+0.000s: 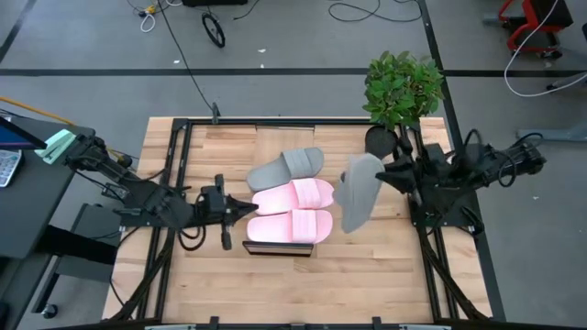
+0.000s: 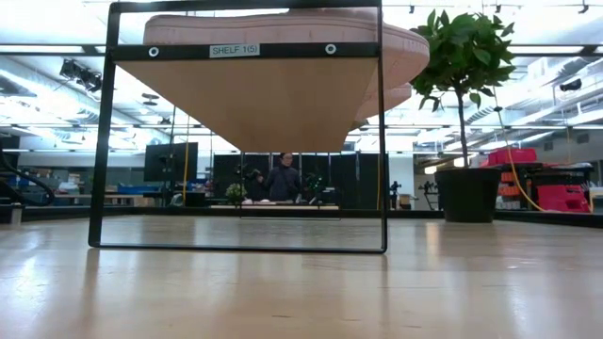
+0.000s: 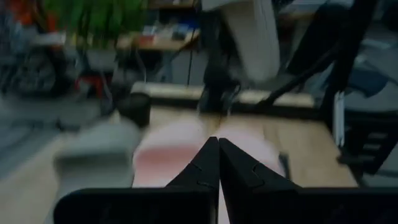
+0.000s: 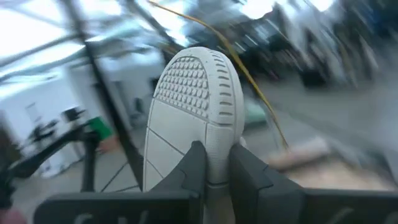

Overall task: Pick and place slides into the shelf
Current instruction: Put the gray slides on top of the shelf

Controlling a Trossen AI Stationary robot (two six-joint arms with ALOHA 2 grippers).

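The right gripper (image 1: pixel 393 177) pinched a grey slide (image 1: pixel 359 191), carrying it toward the shelf (image 1: pixel 279 247) already bearing two pink slides (image 1: pixel 292 209), while the left gripper's (image 1: pixel 246 211) fingers were shut empty.

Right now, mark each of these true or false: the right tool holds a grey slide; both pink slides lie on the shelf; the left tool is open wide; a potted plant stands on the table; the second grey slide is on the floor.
1. The right tool holds a grey slide. True.
2. Both pink slides lie on the shelf. True: they lie side by side on its top.
3. The left tool is open wide. False: its fingers are shut together, empty.
4. A potted plant stands on the table. True, at a far corner.
5. The second grey slide is on the floor. False: it lies on the shelf beside the pink pair.
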